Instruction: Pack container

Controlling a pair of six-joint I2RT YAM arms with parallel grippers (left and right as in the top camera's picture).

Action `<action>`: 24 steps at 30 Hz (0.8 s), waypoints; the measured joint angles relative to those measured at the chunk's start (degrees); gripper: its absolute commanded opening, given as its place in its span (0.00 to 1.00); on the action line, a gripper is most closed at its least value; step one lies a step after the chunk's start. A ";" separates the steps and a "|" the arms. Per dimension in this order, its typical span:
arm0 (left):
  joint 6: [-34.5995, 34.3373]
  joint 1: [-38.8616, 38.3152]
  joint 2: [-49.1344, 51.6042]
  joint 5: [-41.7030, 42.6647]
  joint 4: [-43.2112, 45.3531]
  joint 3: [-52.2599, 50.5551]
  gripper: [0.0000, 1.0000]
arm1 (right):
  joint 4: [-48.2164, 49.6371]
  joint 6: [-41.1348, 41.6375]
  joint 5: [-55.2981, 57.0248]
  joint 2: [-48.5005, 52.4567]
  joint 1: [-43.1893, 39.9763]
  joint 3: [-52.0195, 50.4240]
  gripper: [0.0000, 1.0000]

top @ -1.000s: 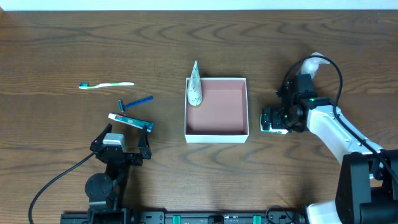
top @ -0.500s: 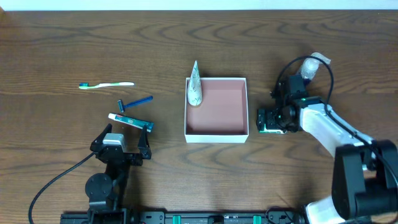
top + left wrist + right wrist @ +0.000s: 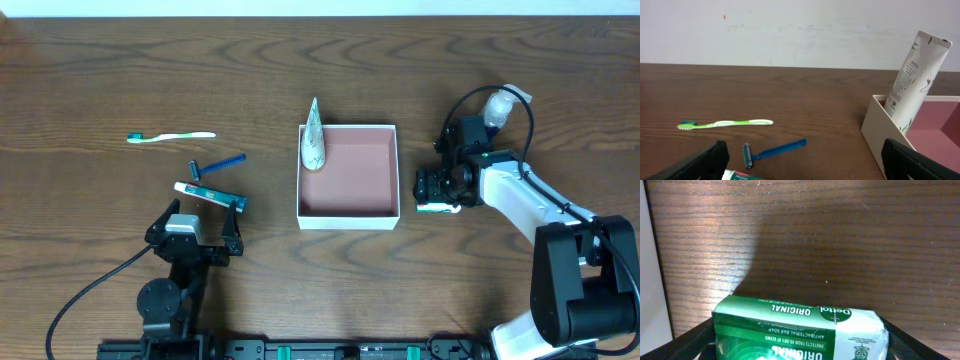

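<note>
Right gripper (image 3: pixel 436 188) has edged toward the container (image 3: pixel 398 170) wall, straddling soap (image 3: pixel 800 330), grip unclear; left gripper (image 3: pixel 197 232) apart.

We see a dark brown wood-grain table (image 3: pixel 100 60) filling the overhead view, its grain in long wavy bands, with a narrow white strip (image 3: pixel 300 7) along its far edge. From the left wrist view we find a plain white wall (image 3: pixel 790 30) rising behind the tabletop, marked by one tiny red speck (image 3: pixel 724 16). Up close, a pale sheen (image 3: pixel 705 255) lies on the wood beside a dim shadow (image 3: pixel 830 250).
</note>
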 measured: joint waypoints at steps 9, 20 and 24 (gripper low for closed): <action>0.00 0.00 0.00 0.00 0.02 0.00 0.98 | -10.88 -0.04 -0.81 2.03 0.00 5.53 0.73; 0.02 0.00 0.00 0.00 0.00 0.00 0.98 | -24.59 -1.09 -4.63 -5.16 -0.61 20.57 0.68; 0.02 0.00 0.00 0.00 0.00 0.00 0.98 | -24.65 -1.95 -7.72 -11.04 -0.76 22.10 0.68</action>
